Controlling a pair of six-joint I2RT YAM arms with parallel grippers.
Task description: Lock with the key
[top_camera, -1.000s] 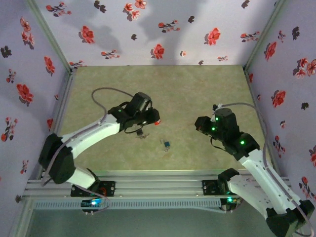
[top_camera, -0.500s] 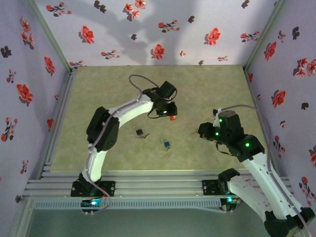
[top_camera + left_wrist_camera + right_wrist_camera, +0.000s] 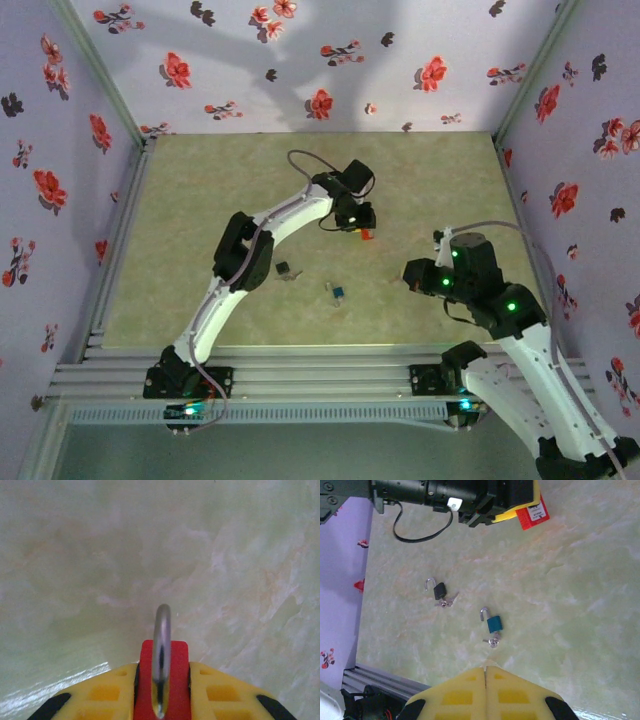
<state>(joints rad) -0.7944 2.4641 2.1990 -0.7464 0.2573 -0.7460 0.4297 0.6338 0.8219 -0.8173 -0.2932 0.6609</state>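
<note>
1. Top view: left gripper (image 3: 357, 226) is clamped on the red square-bodied padlock (image 3: 366, 235), mid-table. Looks like the carry step.
2. Left wrist: its silver steel shackle (image 3: 161, 640) pokes out between the yellow fingers (image 3: 120, 692). No writing.
3. Right wrist: right gripper (image 3: 485, 677) is pinched shut, empty. The next move is probably to set down the red padlock. The small black padlock (image 3: 440, 590) and small blue padlock (image 3: 495, 624) lie with small silver keys (image 3: 494, 641) in them. The red one's label is unreadable.

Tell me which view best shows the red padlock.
Left wrist: the red padlock sits close up, clamped between the left gripper's fingers, shackle edge-on. Right wrist shows its labelled red body poking from those fingers; top external shows a small red spot.
</note>
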